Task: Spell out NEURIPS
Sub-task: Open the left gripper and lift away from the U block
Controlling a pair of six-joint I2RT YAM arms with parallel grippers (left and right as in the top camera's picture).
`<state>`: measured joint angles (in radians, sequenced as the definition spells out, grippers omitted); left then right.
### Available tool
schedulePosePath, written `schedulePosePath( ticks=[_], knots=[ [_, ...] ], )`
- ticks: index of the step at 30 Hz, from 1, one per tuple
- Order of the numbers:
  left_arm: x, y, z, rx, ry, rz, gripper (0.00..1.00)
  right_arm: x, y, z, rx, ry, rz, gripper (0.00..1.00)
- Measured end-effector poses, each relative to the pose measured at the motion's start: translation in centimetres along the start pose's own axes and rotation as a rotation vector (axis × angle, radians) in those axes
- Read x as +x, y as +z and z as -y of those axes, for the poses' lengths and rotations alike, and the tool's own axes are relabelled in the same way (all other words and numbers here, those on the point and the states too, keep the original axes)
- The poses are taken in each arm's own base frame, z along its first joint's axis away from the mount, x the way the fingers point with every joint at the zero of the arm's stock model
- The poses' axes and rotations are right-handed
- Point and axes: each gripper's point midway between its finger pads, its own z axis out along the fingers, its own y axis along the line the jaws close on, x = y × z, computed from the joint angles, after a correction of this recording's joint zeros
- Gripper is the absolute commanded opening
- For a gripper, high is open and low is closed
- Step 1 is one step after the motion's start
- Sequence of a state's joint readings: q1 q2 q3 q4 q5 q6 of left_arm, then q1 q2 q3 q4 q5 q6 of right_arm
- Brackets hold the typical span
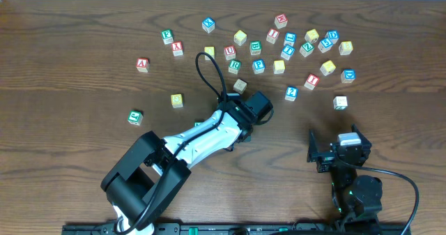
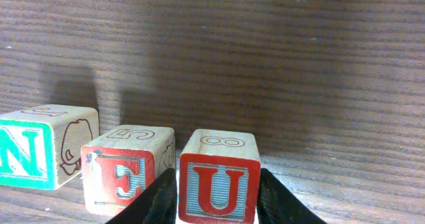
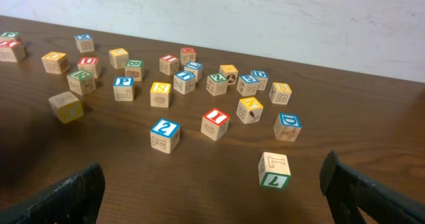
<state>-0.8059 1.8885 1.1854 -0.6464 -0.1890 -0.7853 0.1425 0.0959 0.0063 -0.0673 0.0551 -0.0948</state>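
Left wrist view puts the small wooden cube with the red U on the dark wooden table, just beside the red E cube and the green N cube, about midway between the table's side edges. Our left gripper flanks its sides; pinching or slack, we cannot tell. Our right gripper gapes, empty. We judge these cubes light, rigid and smooth: take them squarely across opposite flat faces.

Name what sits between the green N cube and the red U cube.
The red E cube stands between the green N cube and the red U cube; the left wrist view shows it.
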Motion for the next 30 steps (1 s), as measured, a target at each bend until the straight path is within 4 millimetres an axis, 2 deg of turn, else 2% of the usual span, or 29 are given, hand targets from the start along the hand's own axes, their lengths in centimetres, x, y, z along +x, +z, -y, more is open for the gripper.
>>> schedulePosePath(
  ticks=[8, 12, 30],
  knots=[
    [-0.02, 0.00, 0.02, 0.001, 0.005, 0.001, 0.38, 0.00, 0.00, 0.00, 0.000, 0.000, 0.000, 0.99],
    [-0.02, 0.00, 0.02, 0.001, 0.013, 0.001, 0.43, 0.00, 0.00, 0.00, 0.000, 0.000, 0.000, 0.99],
    [-0.23, 0.00, 0.27, 0.011, 0.031, 0.009, 0.43, 0.00, 0.00, 0.00, 0.000, 0.000, 0.000, 0.99]
  ],
)
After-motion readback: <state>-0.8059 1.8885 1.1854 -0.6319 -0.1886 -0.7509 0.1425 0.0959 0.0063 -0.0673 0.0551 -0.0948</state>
